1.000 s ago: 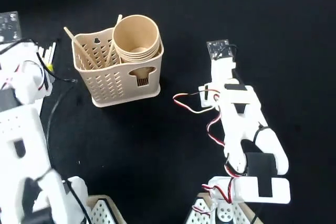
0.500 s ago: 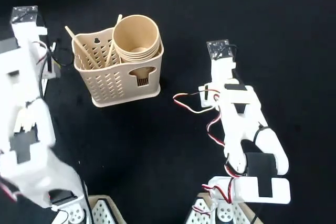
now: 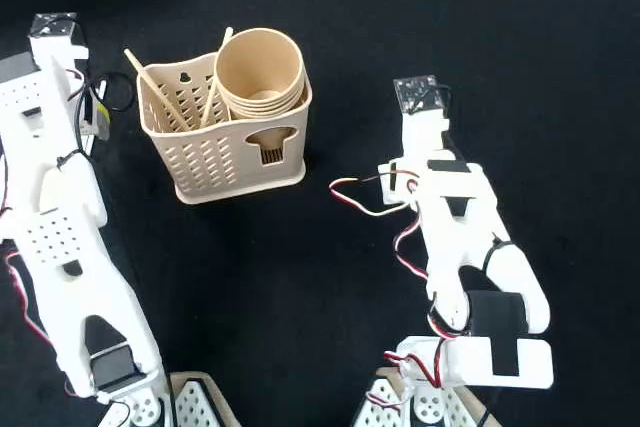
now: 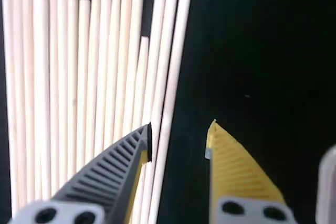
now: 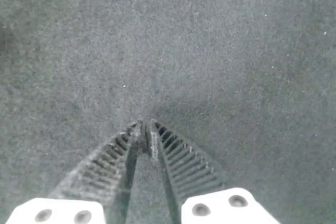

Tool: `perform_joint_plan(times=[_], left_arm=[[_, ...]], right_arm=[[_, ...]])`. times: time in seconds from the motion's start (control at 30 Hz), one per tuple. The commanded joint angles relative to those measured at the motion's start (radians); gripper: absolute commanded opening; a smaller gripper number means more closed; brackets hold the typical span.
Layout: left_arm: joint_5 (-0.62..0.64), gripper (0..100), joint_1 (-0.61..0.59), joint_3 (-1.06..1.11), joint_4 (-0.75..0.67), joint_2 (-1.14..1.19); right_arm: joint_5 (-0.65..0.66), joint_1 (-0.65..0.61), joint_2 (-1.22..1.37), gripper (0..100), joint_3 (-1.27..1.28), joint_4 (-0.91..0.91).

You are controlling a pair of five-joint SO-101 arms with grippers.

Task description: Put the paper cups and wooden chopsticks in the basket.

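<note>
Light, stiff and apt to roll, the wooden chopsticks [image 4: 84,77] lie side by side on the desk [image 3: 300,287] at the high view's upper left, beside the basket [image 3: 215,157]; the left hand [image 4: 180,129], jaws apart over the outermost stick, should probably pinch it near mid-length.

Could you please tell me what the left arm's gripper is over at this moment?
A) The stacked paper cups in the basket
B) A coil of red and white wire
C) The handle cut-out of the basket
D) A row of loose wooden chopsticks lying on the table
D: in the left wrist view the left gripper is open over the edge of the wooden chopsticks, which lie side by side on the black table.
</note>
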Motion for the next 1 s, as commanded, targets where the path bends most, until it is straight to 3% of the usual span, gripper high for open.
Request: perform_joint_plan(times=[0.0, 0.2, 0.6, 0.8, 0.97], left_arm=[[-0.009, 19, -0.013, -0.225, 0.032, 0.086], [-0.063, 19, 0.010, -0.361, 0.101, 0.218], [-0.075, 18, 0.008, -0.377, 0.074, 0.359], [-0.077, 3, 0.027, -0.377, 0.074, 0.358], [-0.072, 3, 0.035, -0.403, 0.086, 0.358]], right_arm=[[0.000, -0.008, -0.019, 1.3, -0.004, -0.015], [0.000, -0.008, -0.019, 1.3, -0.004, -0.015], [0.000, -0.008, -0.019, 1.3, -0.004, -0.015], [0.000, -0.008, -0.019, 1.3, -0.004, -0.015], [0.000, -0.008, -0.019, 1.3, -0.004, -0.015]])
